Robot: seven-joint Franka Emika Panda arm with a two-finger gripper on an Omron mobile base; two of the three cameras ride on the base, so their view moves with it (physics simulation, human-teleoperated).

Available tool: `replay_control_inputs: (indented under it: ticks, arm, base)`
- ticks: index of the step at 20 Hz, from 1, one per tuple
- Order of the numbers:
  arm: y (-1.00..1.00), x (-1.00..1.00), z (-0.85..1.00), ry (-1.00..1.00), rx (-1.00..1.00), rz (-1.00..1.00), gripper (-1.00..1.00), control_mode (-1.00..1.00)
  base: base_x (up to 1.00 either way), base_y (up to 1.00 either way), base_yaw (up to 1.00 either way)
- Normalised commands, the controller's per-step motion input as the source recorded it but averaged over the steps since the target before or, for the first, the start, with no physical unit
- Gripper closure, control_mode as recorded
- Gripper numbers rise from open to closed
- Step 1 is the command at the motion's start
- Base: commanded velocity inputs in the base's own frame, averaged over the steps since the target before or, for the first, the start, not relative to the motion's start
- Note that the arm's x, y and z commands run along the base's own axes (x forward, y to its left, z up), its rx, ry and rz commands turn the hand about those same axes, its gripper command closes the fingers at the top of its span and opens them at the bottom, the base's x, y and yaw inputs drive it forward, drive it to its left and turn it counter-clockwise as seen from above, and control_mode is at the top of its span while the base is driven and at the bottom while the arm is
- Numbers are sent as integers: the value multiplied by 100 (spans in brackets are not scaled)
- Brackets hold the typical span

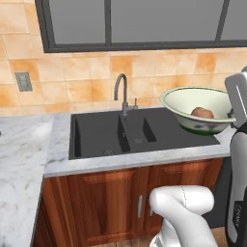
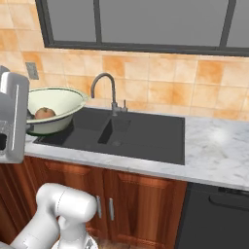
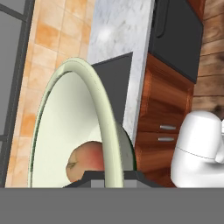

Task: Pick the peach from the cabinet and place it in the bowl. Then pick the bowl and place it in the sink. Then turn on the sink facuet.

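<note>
Above the black sink (image 1: pixel 120 132), a wide cream bowl (image 1: pixel 193 103) with a dark green band hangs in the air, carried by the white robot arm. The small reddish peach (image 1: pixel 202 113) already rests inside it, low against the inner wall, so the first step looks finished and the second, moving the bowl into the sink, seems to be under way. In the hand view the gripper (image 3: pixel 111 177) is clamped narrow on the bowl's rim, its dark tips pinching the thin wall from either side, with the peach just beyond them inside the bowl. The bowl tilts slightly and hangs above the sink, not yet lowered into a basin. The next move, as I judge it, calls for carrying the bowl over a basin and lowering it level, so the peach does not roll out, before letting go. The slim gooseneck faucet (image 1: pixel 123 91) stands behind the divider between the two basins, well apart from the bowl, its small lever untouched.
</note>
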Motion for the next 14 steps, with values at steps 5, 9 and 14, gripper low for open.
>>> replay_control_inputs:
  ticks: [5,9,14]
  arm:
    - [0,0,0,0,0,0,100,100]
    - [0,0,0,0,0,0,100,100]
    - [0,0,0,0,0,0,100,100]
  base:
    - [37,5,-12]
    - [38,0,-6]
    - [34,18,0]
